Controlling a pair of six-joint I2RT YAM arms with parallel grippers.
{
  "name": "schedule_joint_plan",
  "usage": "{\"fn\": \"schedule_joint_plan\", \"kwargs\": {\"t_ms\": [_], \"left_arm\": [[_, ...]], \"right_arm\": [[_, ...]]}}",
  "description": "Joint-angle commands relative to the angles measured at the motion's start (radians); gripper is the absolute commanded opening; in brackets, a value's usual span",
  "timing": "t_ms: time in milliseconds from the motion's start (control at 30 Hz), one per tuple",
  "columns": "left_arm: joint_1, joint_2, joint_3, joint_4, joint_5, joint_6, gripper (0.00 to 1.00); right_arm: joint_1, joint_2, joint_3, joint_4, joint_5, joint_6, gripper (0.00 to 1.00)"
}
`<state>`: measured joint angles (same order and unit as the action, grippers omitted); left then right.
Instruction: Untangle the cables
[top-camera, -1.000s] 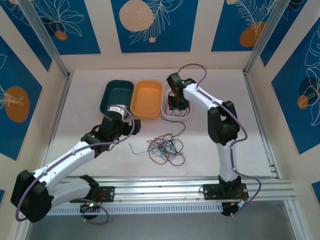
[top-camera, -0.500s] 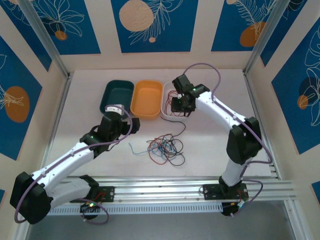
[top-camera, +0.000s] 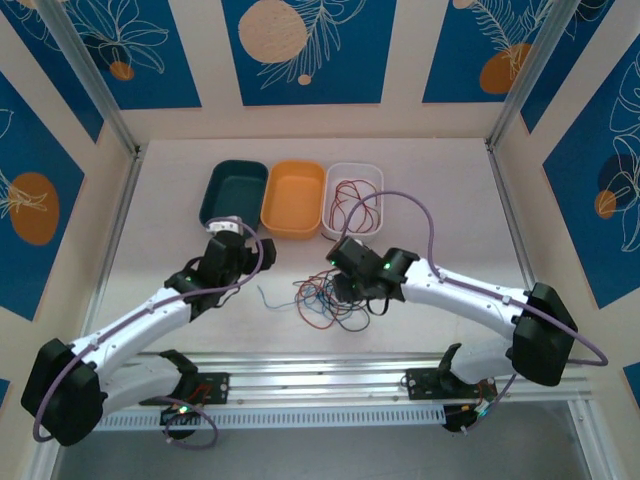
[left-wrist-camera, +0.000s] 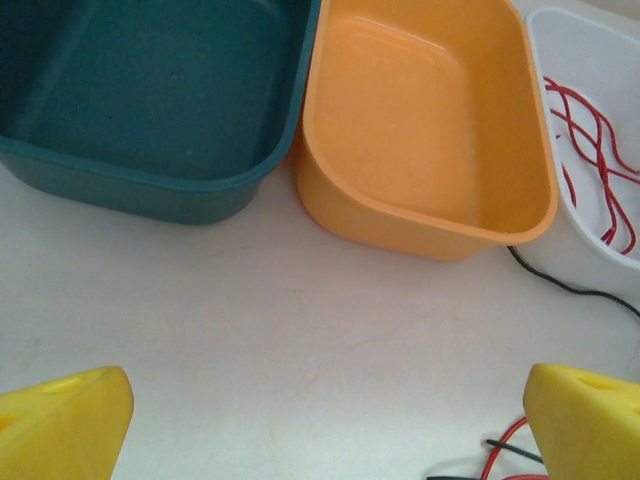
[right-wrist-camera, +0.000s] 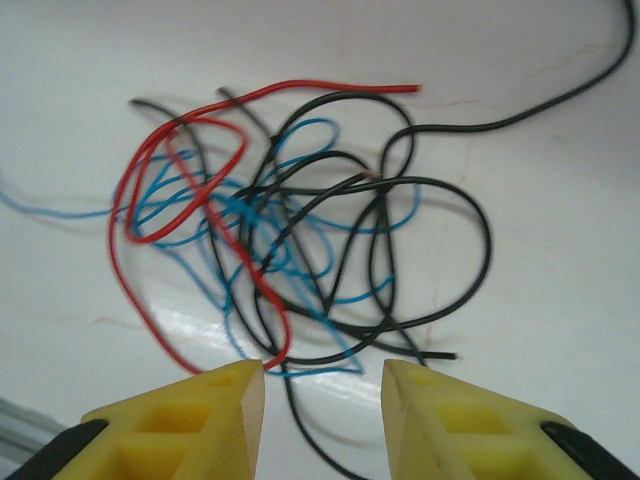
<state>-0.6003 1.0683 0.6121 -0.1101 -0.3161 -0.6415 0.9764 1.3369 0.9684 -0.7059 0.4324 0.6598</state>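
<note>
Above the tangled cables, my right claw hangs apart and empty; I should pinch just one outer strand.

One green tub, one orange tub, one white tub. One left arm, one right arm. One pile of cables.

Three shallow plastic tubs with rounded corners, a dark teal one, an orange one and a white one, stand side by side in a row towards the far side of the white tabletop, below beige walls bearing blue panels with white leaf drawings and orange discs.
</note>
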Motion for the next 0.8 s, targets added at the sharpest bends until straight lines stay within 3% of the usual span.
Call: {"fn": "schedule_joint_plan", "kwargs": {"t_ms": [0, 333, 767], "left_arm": [[0.010, 0.036, -0.001, 0.049, -0.005, -0.035, 1.00], [0.011, 0.076, -0.018, 0.086, 0.014, -0.050, 1.00], [0.010, 0.073, -0.034, 0.089, 0.012, -0.032, 1.00]], "right_arm": [[0.063, -0.009, 0.013, 0.032, 0.088, 0.004, 0.35], [0.128, 0.213, 0.135, 0.009, 0.068, -0.071, 0.32], [0.058, 0.343, 0.160, -0.030, 0.007, -0.030, 0.31]]}}
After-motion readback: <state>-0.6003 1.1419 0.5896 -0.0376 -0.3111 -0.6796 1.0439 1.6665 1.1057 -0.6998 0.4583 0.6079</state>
